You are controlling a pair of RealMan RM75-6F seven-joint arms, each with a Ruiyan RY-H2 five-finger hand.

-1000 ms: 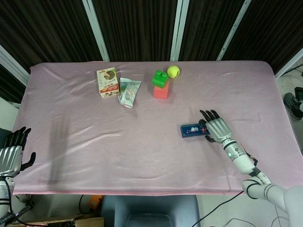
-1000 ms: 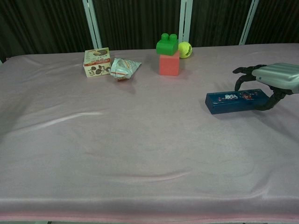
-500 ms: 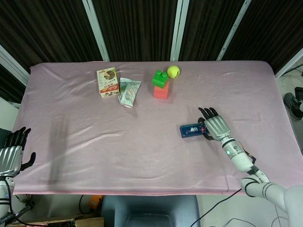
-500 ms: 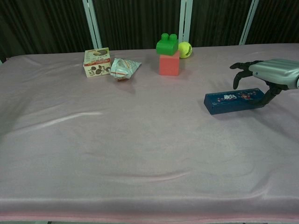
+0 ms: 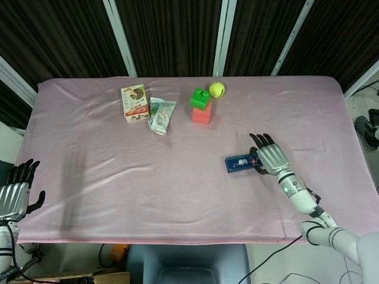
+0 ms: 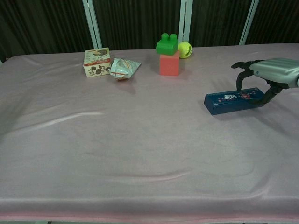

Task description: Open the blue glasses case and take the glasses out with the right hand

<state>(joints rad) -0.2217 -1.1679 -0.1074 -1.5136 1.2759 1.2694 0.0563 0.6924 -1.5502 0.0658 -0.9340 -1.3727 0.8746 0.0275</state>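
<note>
— Little has shifted over the last second, we think. Nearest us, the left robot hand [image 5: 13,198] idles at the near left edge of the surface [image 5: 177,195], fingers apart, holding nothing, just as it was. Farther out on the right, the right robot hand [image 6: 267,77] has edged a touch leftward along the blue glasses case [image 6: 235,101], and the case itself has slid slightly left with it.

— So are we gripping the case yet?

— We cannot say so. The fingers arch down over its right end with the tips at or near the lid, spread and not closed around anything we can see. The case lies flat and shut, so opening has not begun, and we judge the hand is only settling for a purchase.

— What can't we make out?

— Any glasses inside are hidden. Whether the thumb touches the near wall is unclear, and the chest view cuts the wrist off at the frame edge. Beyond, near the far edge, the blocks [image 6: 168,55] and ball [image 6: 185,49] sit untouched.
</note>
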